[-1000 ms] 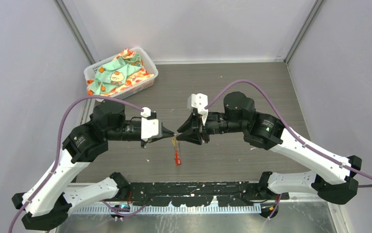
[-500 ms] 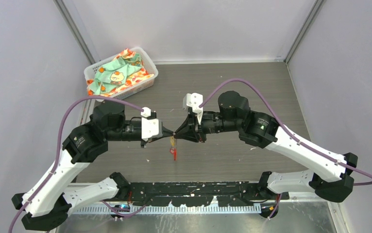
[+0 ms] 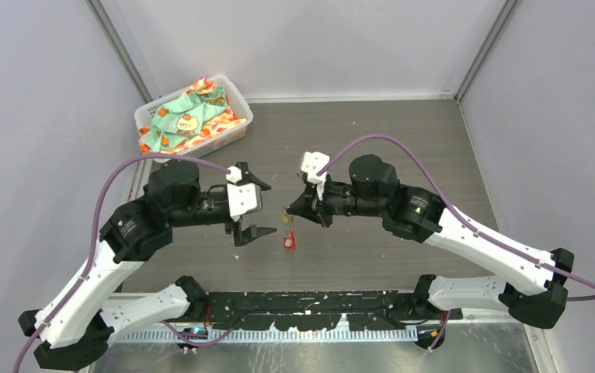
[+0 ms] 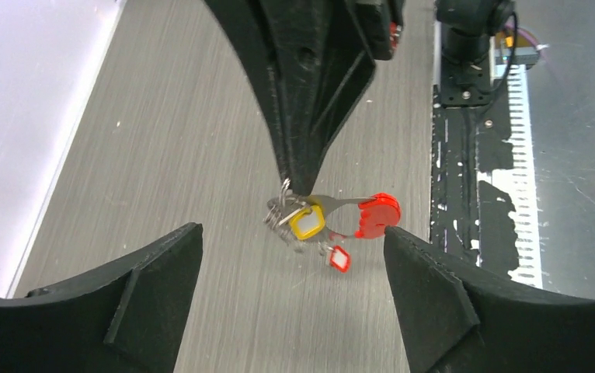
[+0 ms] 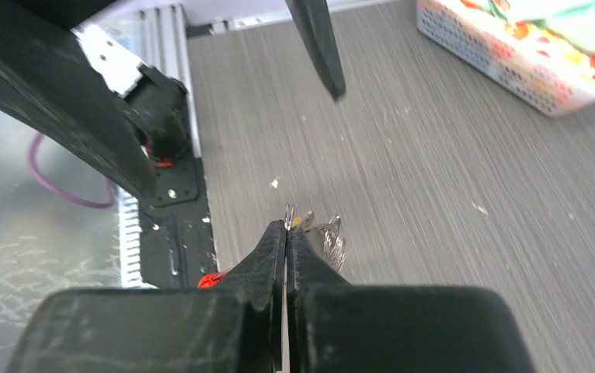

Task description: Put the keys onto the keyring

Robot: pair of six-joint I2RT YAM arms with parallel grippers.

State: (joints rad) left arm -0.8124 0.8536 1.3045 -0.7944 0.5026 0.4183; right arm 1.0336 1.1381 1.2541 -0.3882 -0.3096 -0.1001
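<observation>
Top external showed the left pincer (image 3: 273,208) wide open and holding nothing, its tips facing the right pincer (image 3: 287,214) across a small gap above the bench (image 3: 403,140). The right pincer was pinched shut on the keyring (image 3: 286,227), which dangled just below its tips. At the far left sat a white basket (image 3: 209,140) filled with patterned cloth (image 3: 189,116) — nothing of the task in it.

Left wrist gave the closest look. Between its own spread fingers, the right pincer came down from above, closed on the ring's silvery loops. The yellow key (image 4: 307,222) hung right against those loops, the red key (image 4: 339,259) just beneath it, and a larger red piece (image 4: 377,217) stuck out to the side — ring or key head, I could not tell.

Right wrist showed its jaws pressed together with silvery metal poking out past the tips, and the basket at upper right.

Judging by this, both keys seemed gathered on the ring, so the threading looked done or nearly so, though whether each was truly looped through was too small to see. What seemed left was setting the bunch down.
</observation>
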